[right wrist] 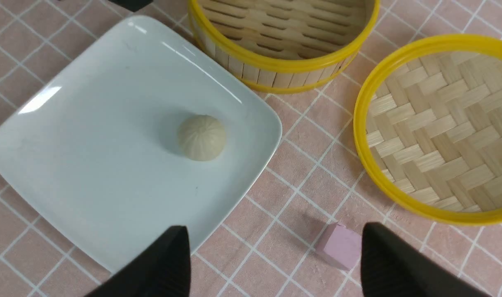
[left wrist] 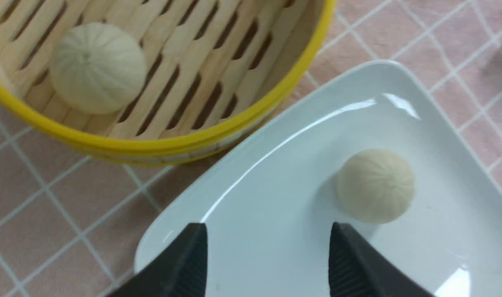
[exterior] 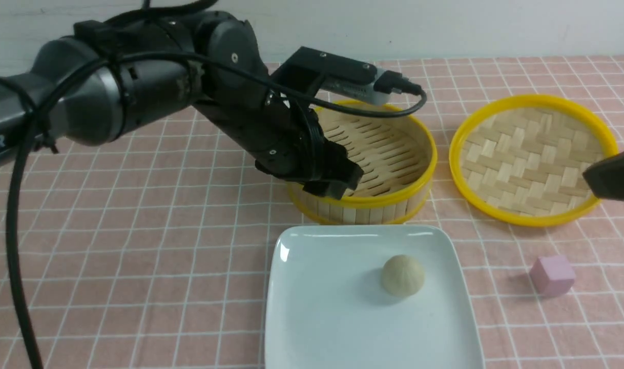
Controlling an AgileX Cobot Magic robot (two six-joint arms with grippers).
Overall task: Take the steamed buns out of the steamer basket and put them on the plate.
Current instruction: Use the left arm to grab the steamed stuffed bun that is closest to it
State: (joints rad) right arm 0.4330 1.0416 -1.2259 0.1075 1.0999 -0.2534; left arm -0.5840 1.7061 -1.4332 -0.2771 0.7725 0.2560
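One steamed bun (exterior: 402, 275) is seen on the plate (exterior: 317, 318). The second bun (left wrist: 97, 68) is left in the steamer basket (exterior: 424, 154), against its wall, judged just far of the left fingers (left wrist: 185, 264), spread wide, empty. The right fingers (right wrist: 160, 264), also wide and empty, are held well off right, so the left arm is nearer.

Two steamed buns (left wrist: 96, 68) (left wrist: 375, 185), one bamboo steamer basket (exterior: 378, 211), one woven lid (exterior: 535, 159), one white square plate (exterior: 322, 307), one pink cube (exterior: 552, 275) and two black grippers, the left gripper (left wrist: 267, 227) and the right gripper (right wrist: 274, 227), share one pink checked tablecloth (exterior: 138, 256).
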